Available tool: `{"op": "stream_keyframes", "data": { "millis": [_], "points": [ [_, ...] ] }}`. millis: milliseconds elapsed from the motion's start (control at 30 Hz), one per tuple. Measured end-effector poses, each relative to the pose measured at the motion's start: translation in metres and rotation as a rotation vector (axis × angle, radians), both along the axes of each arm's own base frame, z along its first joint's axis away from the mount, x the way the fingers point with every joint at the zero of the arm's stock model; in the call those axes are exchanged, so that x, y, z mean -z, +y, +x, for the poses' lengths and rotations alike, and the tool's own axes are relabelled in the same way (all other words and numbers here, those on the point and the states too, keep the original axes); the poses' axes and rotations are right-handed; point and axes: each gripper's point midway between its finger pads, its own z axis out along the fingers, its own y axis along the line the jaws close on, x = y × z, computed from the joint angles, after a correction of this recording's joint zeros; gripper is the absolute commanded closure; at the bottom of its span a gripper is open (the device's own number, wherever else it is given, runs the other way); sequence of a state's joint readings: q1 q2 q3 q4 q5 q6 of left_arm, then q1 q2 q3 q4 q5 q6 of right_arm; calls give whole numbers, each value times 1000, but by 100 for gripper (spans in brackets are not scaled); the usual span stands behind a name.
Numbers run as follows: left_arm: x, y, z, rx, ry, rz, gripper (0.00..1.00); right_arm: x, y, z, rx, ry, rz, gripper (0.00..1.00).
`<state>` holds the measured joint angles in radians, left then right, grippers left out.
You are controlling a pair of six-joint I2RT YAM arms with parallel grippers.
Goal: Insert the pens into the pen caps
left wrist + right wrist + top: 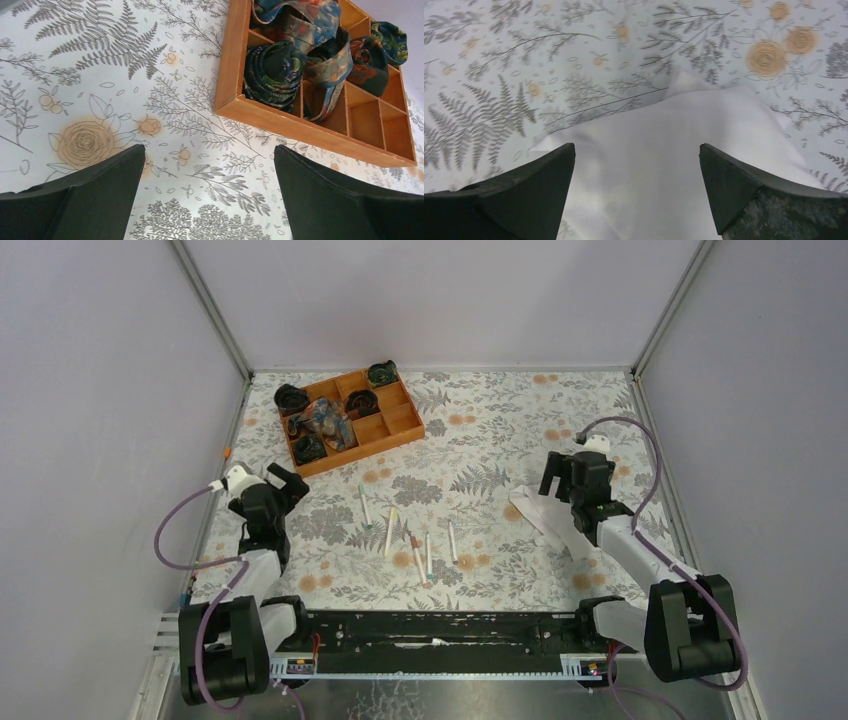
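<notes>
I read both arms as standing off to the sides so the middle stays open to the overhead view. The left gripper (210, 150) hangs spread and empty over the fern-print tablecloth (100, 75), near the orange wooden compartment tray (300, 127) of rolled dark fabric, while the right gripper (636, 146), equally spread and empty, hovers above the crumpled white paper sheet (664, 150). The thin white plastic pens (390, 532) lie loose and flat mid-table between the arms, well apart from either claw. I cannot pick out any loose pen caps, so I judge capping already done.
</notes>
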<state>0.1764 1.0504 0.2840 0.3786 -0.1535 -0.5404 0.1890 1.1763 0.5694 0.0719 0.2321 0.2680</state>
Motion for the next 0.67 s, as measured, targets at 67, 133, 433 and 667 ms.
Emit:
{"op": "stream_keyframes", "data": {
  "millis": [67,133,433,667],
  "points": [
    [3,2,-5,2,-27,36,0,5,-21,-1,57,-30,-5,1],
    [5,3,-8,11,-52,73,0,14,-38,-4,110,-55,-6,0],
    [8,1,0,58,-122,177,0,43,-70,-7,185,-219,-106,1],
    [-3,-1,3,51,-191,214,0,42,-76,-3,191,-313,-146,1]
  ]
}}
